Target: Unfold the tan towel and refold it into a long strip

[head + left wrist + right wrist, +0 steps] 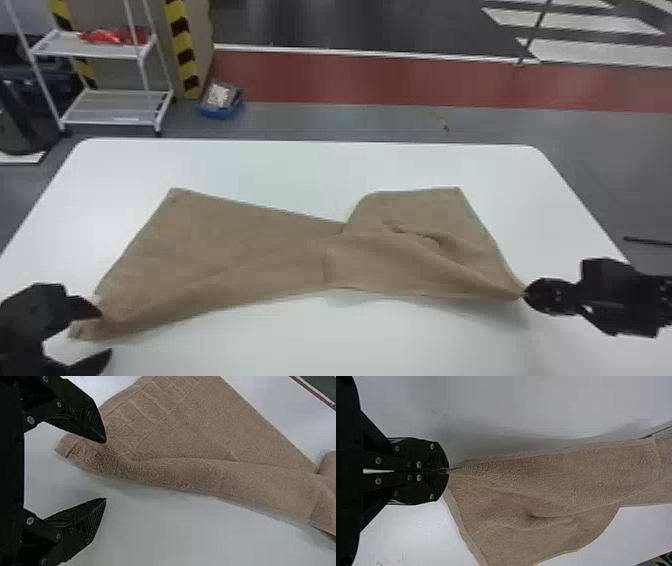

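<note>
The tan towel [240,250] lies spread across the table, wide at both ends and pinched in the middle, with creases on its right part. At its near left corner my left gripper [106,334] stands open. In the left wrist view the left gripper [106,470] has one fingertip over the towel [190,471] near that corner and the other above bare table. My right gripper [525,295] is shut on the towel's near right corner. The right wrist view has the right gripper [448,471] closed on the towel [542,483], which fans out from the fingertips.
The white table [300,170] has its far edge beyond the towel. On the floor behind stand a white rack [115,95] with red items at the back left and a blue box [220,102] beside it.
</note>
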